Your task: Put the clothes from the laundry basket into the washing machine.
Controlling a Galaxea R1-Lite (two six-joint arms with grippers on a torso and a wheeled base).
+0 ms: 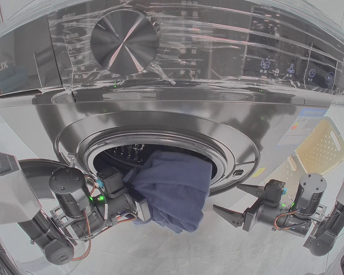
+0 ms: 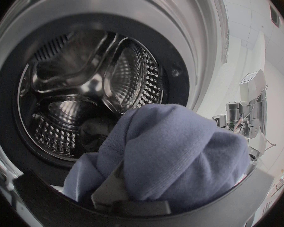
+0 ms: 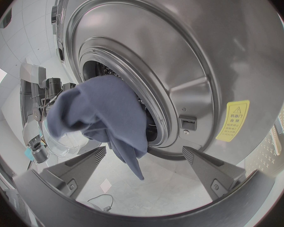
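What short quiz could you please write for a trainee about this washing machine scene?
1. True or false: the blue garment lies fully inside the drum.
2. Which gripper holds the garment? A) left B) right C) neither
3. Fill in: the right gripper has its fingers ____.

Key:
1. False. Part of the garment hangs out over the rim of the opening.
2. A. The left gripper has the garment draped over it at the opening.
3. Open, and holding nothing.
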